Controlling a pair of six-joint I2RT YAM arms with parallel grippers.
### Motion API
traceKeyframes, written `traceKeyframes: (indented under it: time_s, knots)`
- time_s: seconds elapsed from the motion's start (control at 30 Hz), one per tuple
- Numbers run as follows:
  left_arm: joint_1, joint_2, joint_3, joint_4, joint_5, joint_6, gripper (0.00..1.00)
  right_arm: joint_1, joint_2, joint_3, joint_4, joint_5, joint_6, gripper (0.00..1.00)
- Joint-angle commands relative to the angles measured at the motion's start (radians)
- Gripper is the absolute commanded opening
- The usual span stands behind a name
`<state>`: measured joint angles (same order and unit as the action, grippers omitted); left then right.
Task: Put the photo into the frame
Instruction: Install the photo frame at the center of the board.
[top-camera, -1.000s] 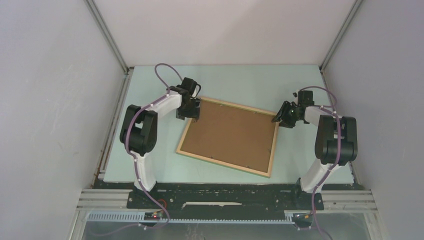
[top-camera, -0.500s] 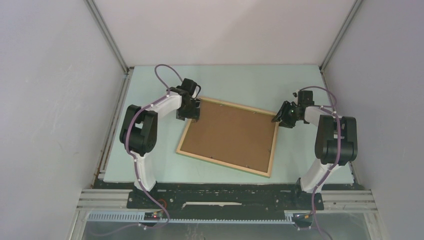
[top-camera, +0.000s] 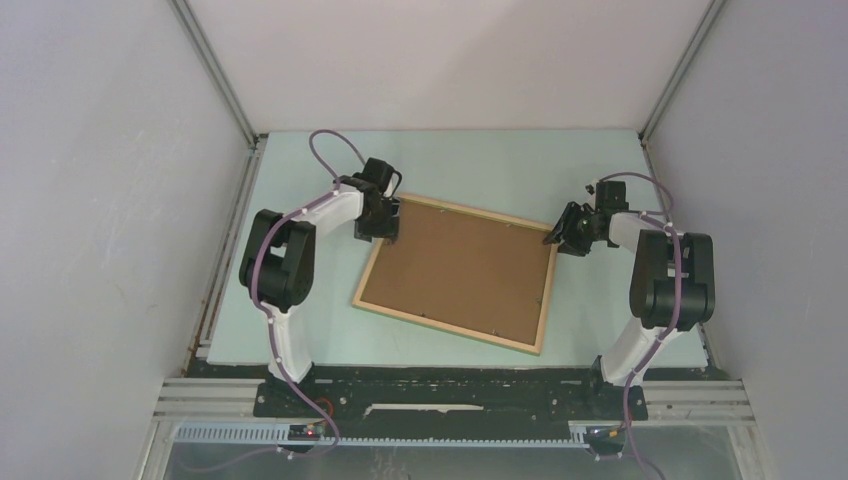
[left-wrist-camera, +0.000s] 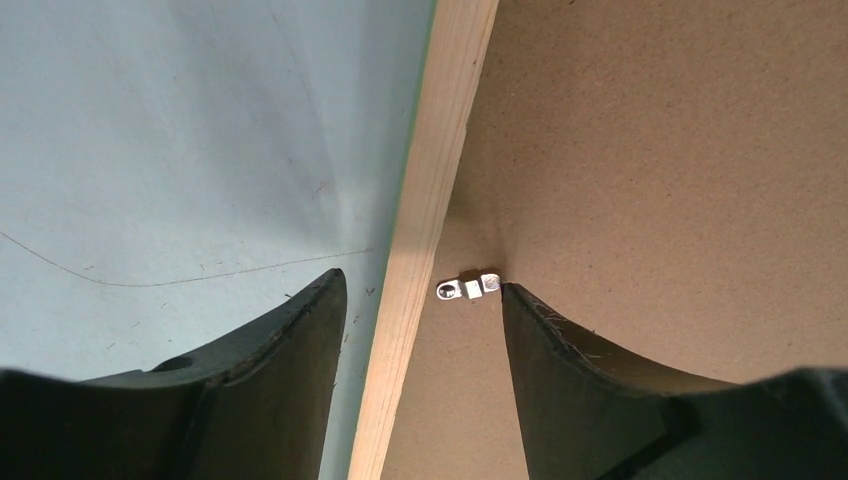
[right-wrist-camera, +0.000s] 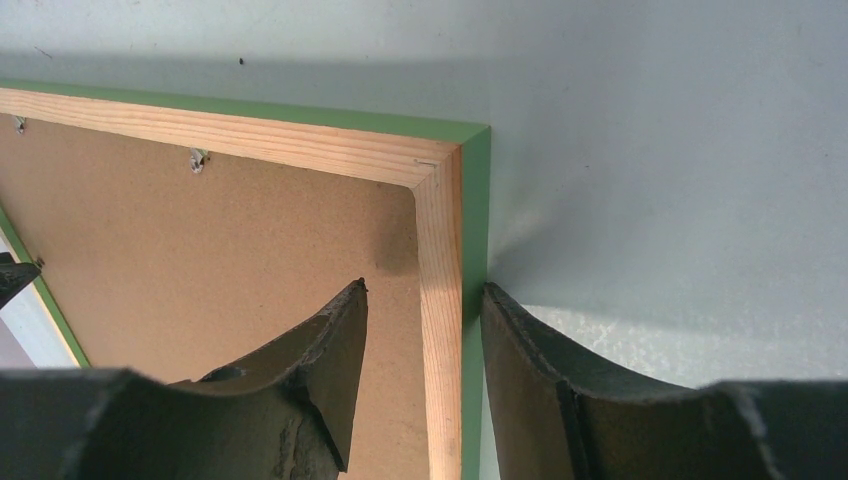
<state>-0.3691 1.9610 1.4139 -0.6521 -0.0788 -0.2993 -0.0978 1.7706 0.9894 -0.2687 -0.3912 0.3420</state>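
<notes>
The frame (top-camera: 445, 328) lies flat mid-desk (top-camera: 480, 165), back up, brown backing board (top-camera: 460, 270) filling it; long axis runs left to right, right end swung nearer; at its far-left corner the left gripper (top-camera: 385, 232) has fingers wide astride the rail, one tip by a metal tab (left-wrist-camera: 468, 288) only the wrist view shows; far-right, the right gripper (top-camera: 556, 240) straddles the rail narrowly, unclamped, its wrist view revealing a green outer edge; pale walls (top-camera: 450, 60) beyond.
</notes>
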Motion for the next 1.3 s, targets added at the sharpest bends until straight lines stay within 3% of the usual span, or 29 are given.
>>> traceKeyframes:
  time_s: [0.0,0.23,0.5,0.63,0.97,1.27]
  knots:
    - [-0.002,-0.023,-0.043,0.024,0.01,-0.016,0.66,0.006,0.035,-0.005,-0.035,-0.006,-0.009,0.54]
    - [-0.001,-0.022,-0.057,0.023,-0.042,-0.024,0.66,0.007,0.035,-0.005,-0.032,-0.008,-0.011,0.54]
    - [0.005,0.006,-0.042,0.034,-0.048,-0.045,0.57,0.007,0.035,-0.003,-0.035,-0.005,-0.01,0.54]
    - [0.013,0.016,-0.046,0.051,-0.064,-0.098,0.42,0.007,0.035,-0.004,-0.036,-0.004,-0.011,0.54]
    - [0.013,0.027,-0.056,0.094,-0.151,-0.225,0.28,0.012,0.038,0.002,-0.041,0.0,-0.014,0.55]
    - [0.013,0.068,-0.024,0.015,-0.232,-0.345,0.0,0.013,0.041,0.004,-0.043,0.0,-0.014,0.55]
